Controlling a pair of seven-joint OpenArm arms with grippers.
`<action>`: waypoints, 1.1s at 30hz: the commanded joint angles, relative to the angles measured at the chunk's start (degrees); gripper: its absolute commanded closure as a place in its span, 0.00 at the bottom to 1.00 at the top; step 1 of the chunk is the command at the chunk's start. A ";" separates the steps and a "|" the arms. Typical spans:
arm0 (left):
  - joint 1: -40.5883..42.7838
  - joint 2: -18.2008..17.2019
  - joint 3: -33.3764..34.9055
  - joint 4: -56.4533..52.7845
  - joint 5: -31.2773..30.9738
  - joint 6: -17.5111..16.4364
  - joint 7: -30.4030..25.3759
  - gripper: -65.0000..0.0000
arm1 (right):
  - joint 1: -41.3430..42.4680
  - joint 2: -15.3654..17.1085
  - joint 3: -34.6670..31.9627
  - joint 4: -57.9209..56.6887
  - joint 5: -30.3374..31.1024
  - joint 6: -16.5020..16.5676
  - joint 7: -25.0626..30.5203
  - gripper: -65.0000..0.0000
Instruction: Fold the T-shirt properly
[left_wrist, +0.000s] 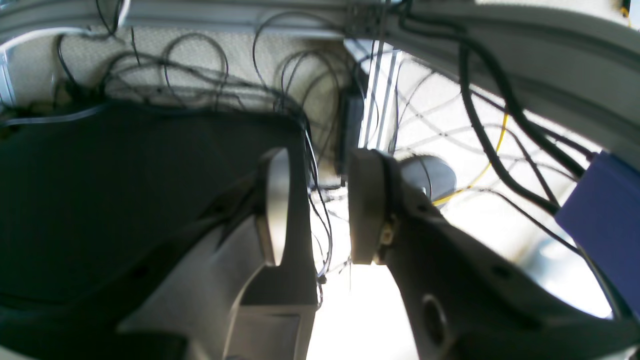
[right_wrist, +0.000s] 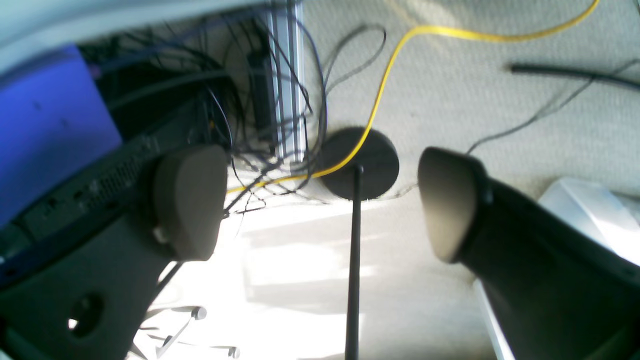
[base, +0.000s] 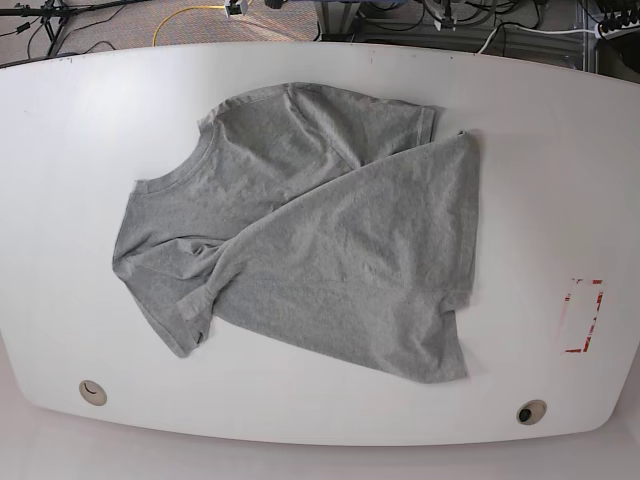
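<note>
The heather-grey T-shirt (base: 310, 235) lies spread and wrinkled on the white table (base: 80, 110) in the base view, neck toward the left, one side partly folded over diagonally. No lettering shows. Neither arm appears in the base view. My left gripper (left_wrist: 317, 205) is mostly closed and empty in the left wrist view, with floor and cables behind it. My right gripper (right_wrist: 320, 200) is open wide and empty in the right wrist view, above the carpet. The shirt shows in neither wrist view.
A red-outlined marker (base: 582, 315) sits at the table's right. Two round holes (base: 92, 391) are near the front edge. Under the grippers are tangled black cables (left_wrist: 210, 75), a yellow cable (right_wrist: 390, 65), a black round stand base (right_wrist: 360, 162) and a blue box (right_wrist: 45, 125).
</note>
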 joint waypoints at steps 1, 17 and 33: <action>0.78 -0.13 0.29 0.43 -0.07 0.08 -0.97 0.70 | -0.60 0.42 -0.05 -0.01 0.31 0.06 1.17 0.11; 4.25 0.04 2.49 3.78 0.23 0.32 -7.60 0.69 | -2.86 0.27 -1.05 3.71 -0.31 0.20 3.08 0.11; 2.97 0.04 3.05 7.04 0.43 0.34 -4.73 0.70 | -4.79 0.11 -3.19 6.39 -0.16 0.32 3.55 0.33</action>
